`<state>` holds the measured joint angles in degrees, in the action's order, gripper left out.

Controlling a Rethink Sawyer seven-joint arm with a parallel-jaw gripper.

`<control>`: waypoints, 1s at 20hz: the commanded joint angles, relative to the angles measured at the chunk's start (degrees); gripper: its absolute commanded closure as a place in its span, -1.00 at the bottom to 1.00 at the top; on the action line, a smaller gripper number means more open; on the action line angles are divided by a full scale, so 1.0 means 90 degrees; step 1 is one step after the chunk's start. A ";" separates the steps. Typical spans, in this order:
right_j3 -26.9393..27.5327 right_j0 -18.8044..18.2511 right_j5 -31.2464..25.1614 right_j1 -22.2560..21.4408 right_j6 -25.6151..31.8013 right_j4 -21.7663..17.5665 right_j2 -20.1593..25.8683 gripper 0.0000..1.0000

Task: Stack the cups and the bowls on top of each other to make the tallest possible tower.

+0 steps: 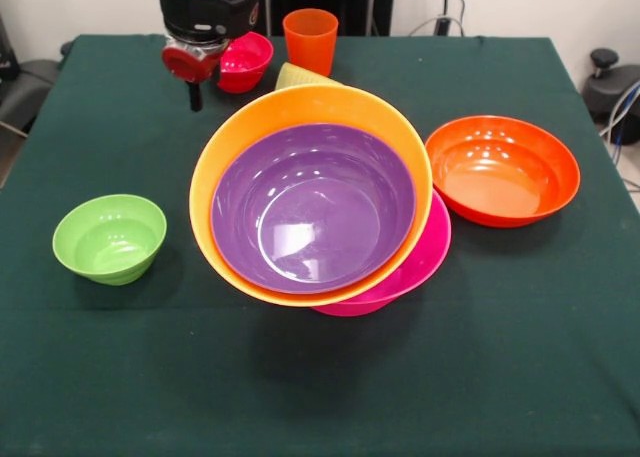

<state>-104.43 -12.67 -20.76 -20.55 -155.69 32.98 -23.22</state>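
Hovering at the counter's (90,377) back, the fingers (195,99) sit just beside the small red bowl (243,61); can't tell if they're open or gripping anything.

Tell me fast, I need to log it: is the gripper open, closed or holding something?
Gripper: cannot be told from this view; it hangs beside the small red bowl.

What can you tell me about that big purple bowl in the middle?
The purple bowl is large, round, glossy plastic, empty, with light glinting off its inside. It sits nested in the yellow-orange bowl, tilted with its opening facing the camera, atop the leaning stack over the pink bowl. Nothing else touches it.
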 commanded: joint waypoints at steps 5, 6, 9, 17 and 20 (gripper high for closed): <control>-0.0254 0.0242 -0.0654 -0.0257 -0.1129 0.0246 0.0704 -1.00; -0.0256 0.0284 -0.0701 -0.0290 -0.1150 0.0230 0.0660 -1.00; -0.0276 0.0366 -0.0767 -0.0354 -0.1177 0.0204 0.0604 -1.00; -0.0231 0.0603 -0.1146 -0.0516 -0.1305 0.0217 0.0504 -1.00; -0.0311 0.0564 -0.0946 -0.0488 -0.1220 0.0276 0.0617 -1.00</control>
<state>-104.87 -8.35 -24.69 -25.47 -155.69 33.20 -23.41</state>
